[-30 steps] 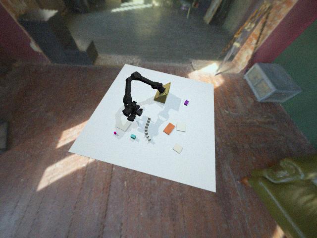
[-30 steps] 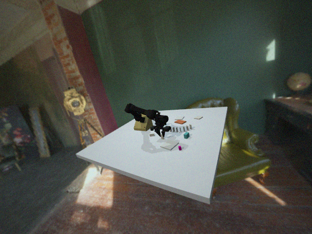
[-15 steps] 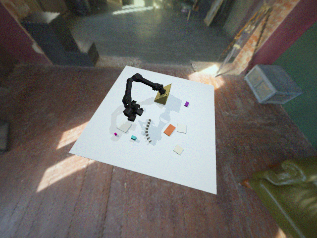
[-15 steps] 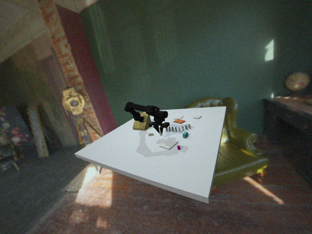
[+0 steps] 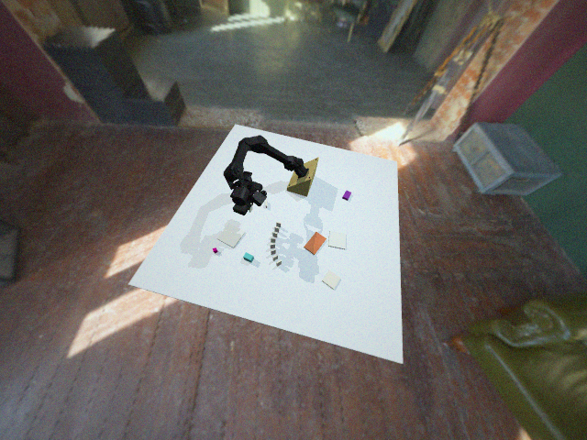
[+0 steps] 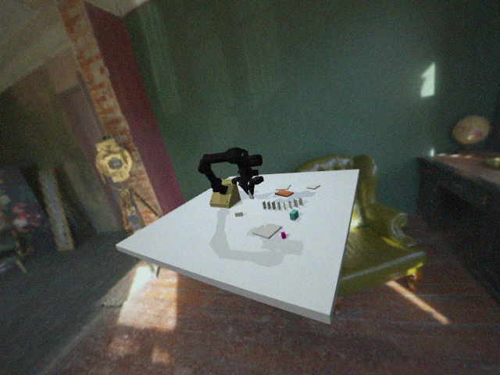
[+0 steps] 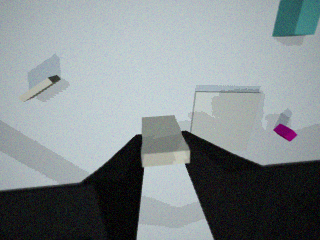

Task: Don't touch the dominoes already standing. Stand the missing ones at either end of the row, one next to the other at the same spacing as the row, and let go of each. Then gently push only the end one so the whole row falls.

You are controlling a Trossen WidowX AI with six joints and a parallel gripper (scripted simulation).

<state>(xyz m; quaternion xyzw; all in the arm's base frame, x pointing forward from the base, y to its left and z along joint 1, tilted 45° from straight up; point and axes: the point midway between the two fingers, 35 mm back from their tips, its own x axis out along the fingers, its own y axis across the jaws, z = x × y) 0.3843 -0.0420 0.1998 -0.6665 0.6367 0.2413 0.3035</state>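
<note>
A row of several grey dominoes (image 5: 274,244) (image 6: 282,204) stands in the middle of the white table (image 5: 331,322) (image 6: 242,278). My gripper (image 5: 242,207) (image 6: 250,192) (image 7: 161,138) is shut on a pale domino (image 7: 164,145) (image 6: 251,196) and holds it off the table, apart from the row's near end. In the top view the arm hides the held domino. Another loose domino (image 5: 266,204) (image 6: 239,214) (image 7: 40,88) lies on its long edge on the table near the gripper.
A pale flat tile (image 5: 230,235) (image 6: 267,230) (image 7: 227,120), a magenta cube (image 5: 215,249) (image 6: 283,234) (image 7: 285,131) and a teal cube (image 5: 248,257) (image 6: 294,214) (image 7: 297,17) lie by the row. An orange tile (image 5: 315,242), two white tiles (image 5: 337,239) (image 5: 331,280) and a purple cube (image 5: 347,194) lie beyond it. The arm's tan base (image 5: 302,179) stands at the back.
</note>
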